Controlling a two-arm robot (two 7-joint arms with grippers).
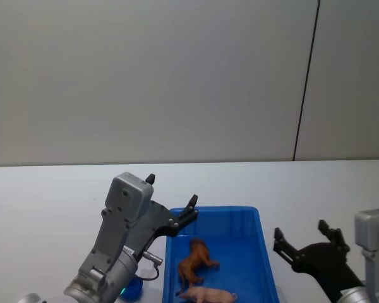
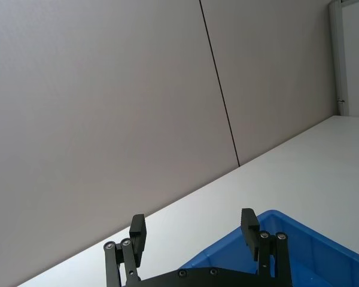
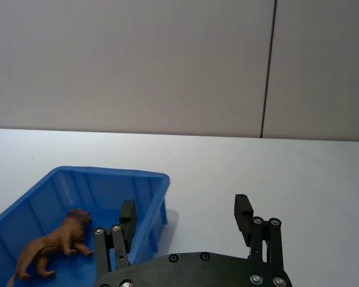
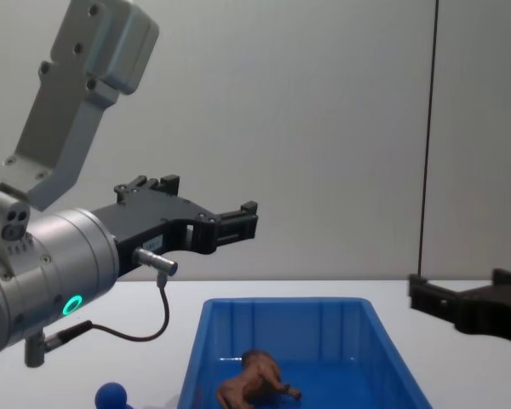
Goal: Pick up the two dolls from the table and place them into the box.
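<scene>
Left pincer (image 1: pixel 172 189) hangs wide open and holds nothing, above the far left corner of the blue box (image 1: pixel 264 249), higher than its rim. Right pincer (image 1: pixel 300 228) is also wide open and empty, over bare white table (image 1: pixel 50 189) just beside the box's right wall. Around the box the table is free on the far side and on the right. Both dolls lie inside the box: the brown lion (image 1: pixel 196 260) near the middle, the pink pig (image 1: pixel 208 294) just beside it, closer to the robot, both below the left pincer and nearer to the robot.
</scene>
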